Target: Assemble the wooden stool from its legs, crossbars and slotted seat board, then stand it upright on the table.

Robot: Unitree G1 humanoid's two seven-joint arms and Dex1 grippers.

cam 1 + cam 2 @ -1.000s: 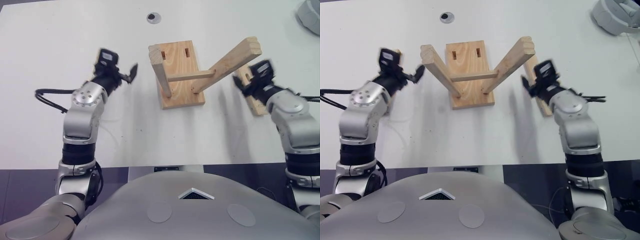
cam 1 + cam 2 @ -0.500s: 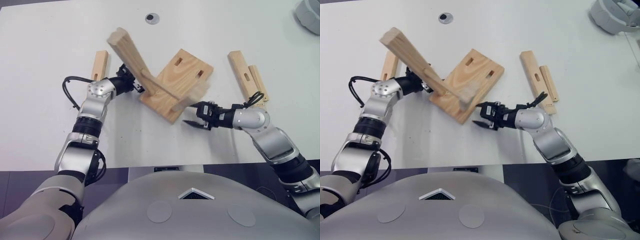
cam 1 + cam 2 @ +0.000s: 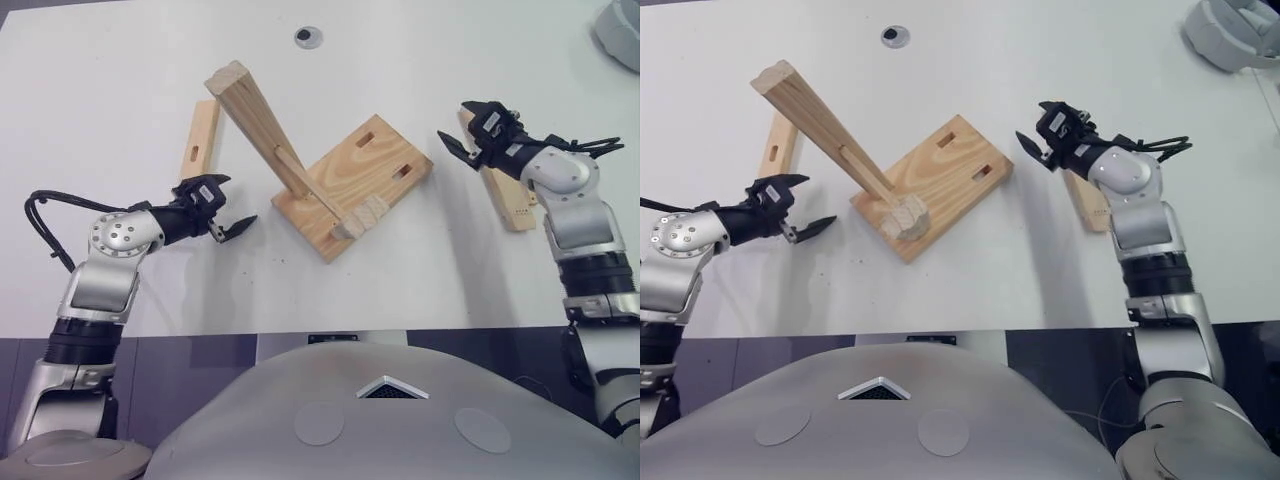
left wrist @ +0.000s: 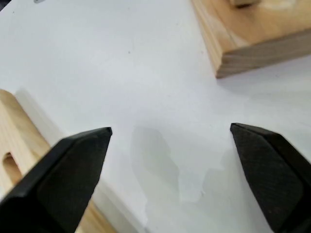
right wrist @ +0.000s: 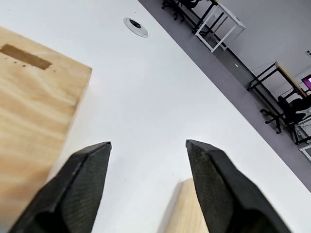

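**Seat board** (image 3: 355, 185): pale, unvarnished wood, matt, with sweeping grain on its face. The cut edge shows solid wood grain.

**Leg** (image 3: 262, 125) standing in the board: light softwood, bare and matt, with straight grain and a rougher sawn end.

**Loose leg** (image 3: 201, 140) and **loose pieces** (image 3: 508, 205): the same bare, pale wood with no finish.

**Desk** (image 3: 100, 80): white and smooth, matt with a faint sheen.

**Left pincer** (image 4: 170, 131) and **right pincer** (image 5: 148, 144): the fingers (image 4: 73, 170) are black and matt, finely cross-hatched like moulded plastic or rubber.

**Round insert** (image 3: 307, 37) in the desk: dark centre inside a grey, slightly glossy ring.
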